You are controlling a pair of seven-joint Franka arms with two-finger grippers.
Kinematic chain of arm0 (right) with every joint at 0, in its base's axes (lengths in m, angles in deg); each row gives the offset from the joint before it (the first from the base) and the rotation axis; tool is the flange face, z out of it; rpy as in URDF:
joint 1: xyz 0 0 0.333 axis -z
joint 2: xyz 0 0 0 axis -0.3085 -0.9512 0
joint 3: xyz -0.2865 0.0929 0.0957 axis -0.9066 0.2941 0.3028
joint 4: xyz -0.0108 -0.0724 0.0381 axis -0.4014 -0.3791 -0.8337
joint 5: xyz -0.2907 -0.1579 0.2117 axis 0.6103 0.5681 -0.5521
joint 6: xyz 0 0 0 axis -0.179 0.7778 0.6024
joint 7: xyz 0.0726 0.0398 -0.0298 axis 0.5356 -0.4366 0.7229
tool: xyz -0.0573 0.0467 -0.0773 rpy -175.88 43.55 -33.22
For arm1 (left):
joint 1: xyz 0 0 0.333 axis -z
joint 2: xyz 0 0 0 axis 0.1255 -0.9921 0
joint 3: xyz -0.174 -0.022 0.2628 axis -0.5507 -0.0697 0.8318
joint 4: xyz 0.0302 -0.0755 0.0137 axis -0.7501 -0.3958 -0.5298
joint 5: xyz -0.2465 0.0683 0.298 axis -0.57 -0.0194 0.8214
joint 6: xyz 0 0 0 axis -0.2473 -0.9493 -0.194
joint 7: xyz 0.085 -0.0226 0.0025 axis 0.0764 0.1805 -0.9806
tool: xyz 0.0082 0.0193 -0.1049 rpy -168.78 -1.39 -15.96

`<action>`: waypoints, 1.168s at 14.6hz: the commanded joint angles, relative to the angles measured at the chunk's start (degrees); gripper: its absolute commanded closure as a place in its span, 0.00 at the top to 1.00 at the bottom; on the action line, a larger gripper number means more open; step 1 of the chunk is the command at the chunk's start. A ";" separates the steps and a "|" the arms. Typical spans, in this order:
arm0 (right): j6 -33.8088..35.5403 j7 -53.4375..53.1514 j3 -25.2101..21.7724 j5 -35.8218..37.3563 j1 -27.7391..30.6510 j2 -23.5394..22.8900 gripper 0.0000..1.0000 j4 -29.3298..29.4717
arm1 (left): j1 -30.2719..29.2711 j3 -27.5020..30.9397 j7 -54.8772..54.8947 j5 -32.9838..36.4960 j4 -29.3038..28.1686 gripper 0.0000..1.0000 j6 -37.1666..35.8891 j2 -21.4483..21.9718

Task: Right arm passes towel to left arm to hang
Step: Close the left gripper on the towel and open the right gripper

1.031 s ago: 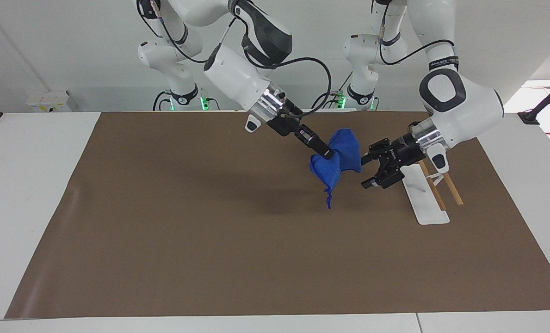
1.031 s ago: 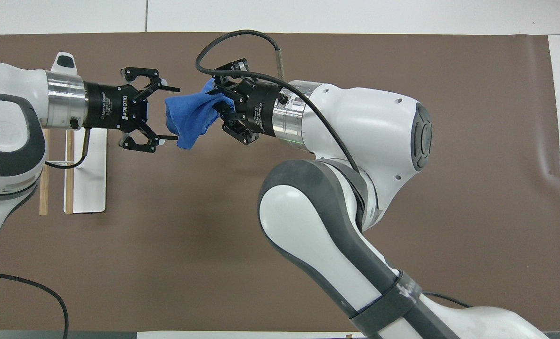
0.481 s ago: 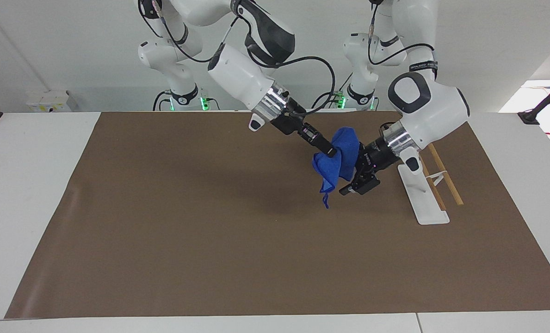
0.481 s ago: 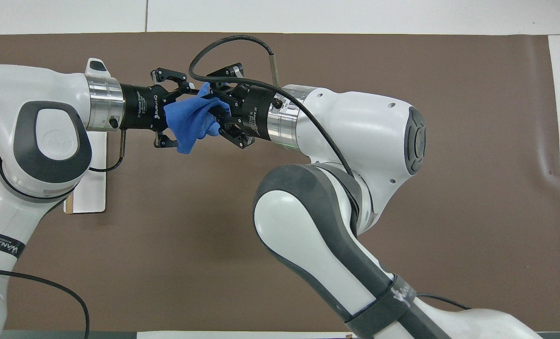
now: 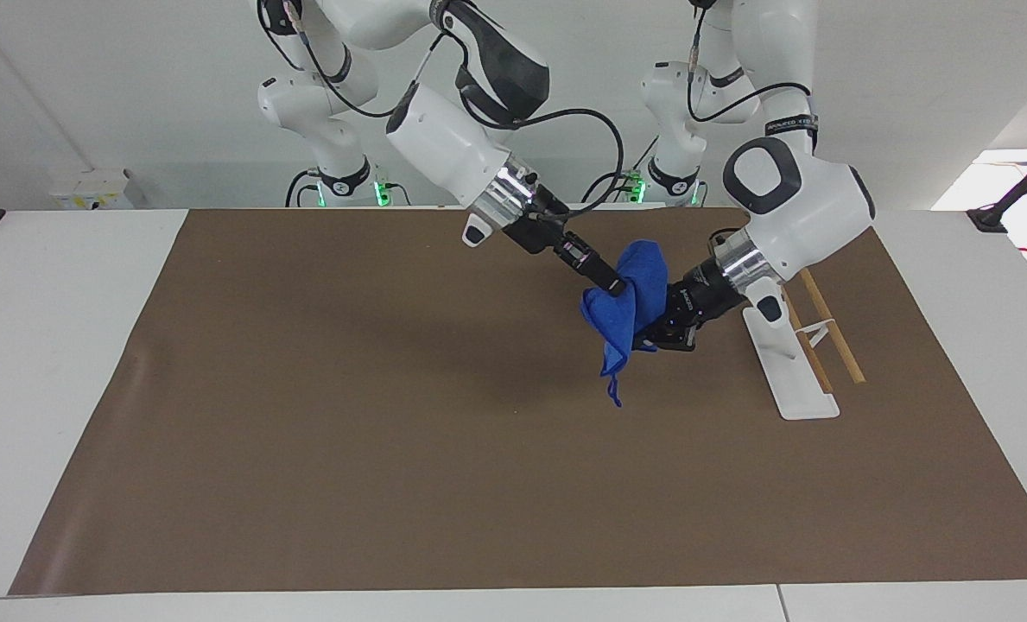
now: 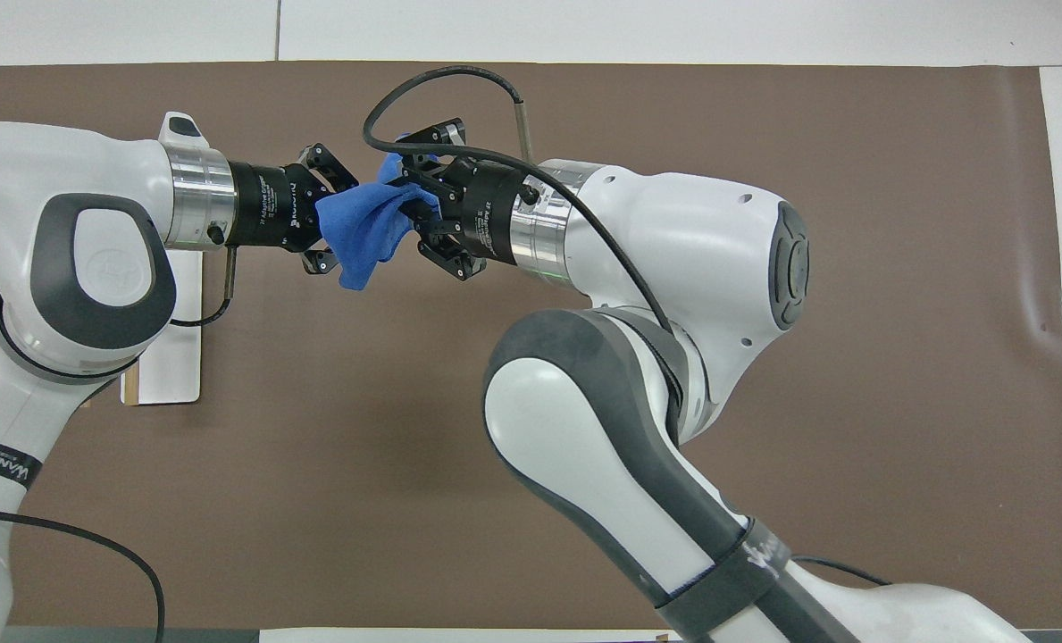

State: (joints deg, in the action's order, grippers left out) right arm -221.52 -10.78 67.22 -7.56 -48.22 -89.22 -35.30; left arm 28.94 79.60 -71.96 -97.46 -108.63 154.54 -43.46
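Note:
The blue towel [image 5: 630, 302] hangs bunched in the air over the brown mat, between the two grippers. Its loop string [image 5: 615, 393] dangles below it. My right gripper [image 5: 614, 283] is shut on the towel's upper part, on the side toward the right arm's end of the table. My left gripper [image 5: 651, 335] has its fingers closed into the towel from the other side. In the overhead view the towel [image 6: 365, 232] sits between the left gripper [image 6: 336, 217] and the right gripper [image 6: 414, 216]. The left gripper's fingertips are hidden in the cloth.
A white hanging stand [image 5: 789, 371] with thin wooden rods [image 5: 833, 333] stands on the brown mat [image 5: 392, 432], toward the left arm's end. Its base shows in the overhead view [image 6: 169, 357], partly under the left arm.
My left gripper moved in from beside the stand to the towel with its fingers wide open, then closed them on the cloth. My right gripper kept its hold and hardly moved.

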 commanded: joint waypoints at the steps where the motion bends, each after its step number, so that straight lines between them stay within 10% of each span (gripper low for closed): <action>1: -0.79 0.33 0.30 -1.50 0.37 0.59 0.00 -0.93 | 0.95 0.59 -0.73 5.88 -0.16 0.00 0.64 0.34; 2: -0.88 1.03 0.13 -0.71 0.28 0.67 0.00 -0.93 | 1.12 0.50 -0.47 9.48 -0.07 0.00 0.55 0.34; 3: -0.88 2.95 -0.05 0.08 0.37 0.67 0.66 -0.93 | 1.12 0.50 -0.20 11.52 0.01 0.00 0.89 0.34; 4: -0.88 5.84 -0.57 2.09 0.54 0.85 1.00 -1.54 | 1.12 0.59 0.41 12.32 0.36 0.00 0.99 0.51; 9: 0.26 17.19 -0.49 18.60 8.70 1.02 1.00 -3.65 | 1.03 0.77 1.38 24.07 1.25 0.00 1.16 2.71; 17: 23.71 39.69 -0.40 43.39 22.50 3.13 1.00 -3.83 | 1.12 0.68 4.52 48.16 -0.07 0.00 1.25 8.07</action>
State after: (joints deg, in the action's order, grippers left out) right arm -201.11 25.49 66.13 31.07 -28.06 -87.90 -37.59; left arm 29.36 79.82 -70.22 -53.29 -106.81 155.48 -36.82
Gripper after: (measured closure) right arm 0.000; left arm 0.978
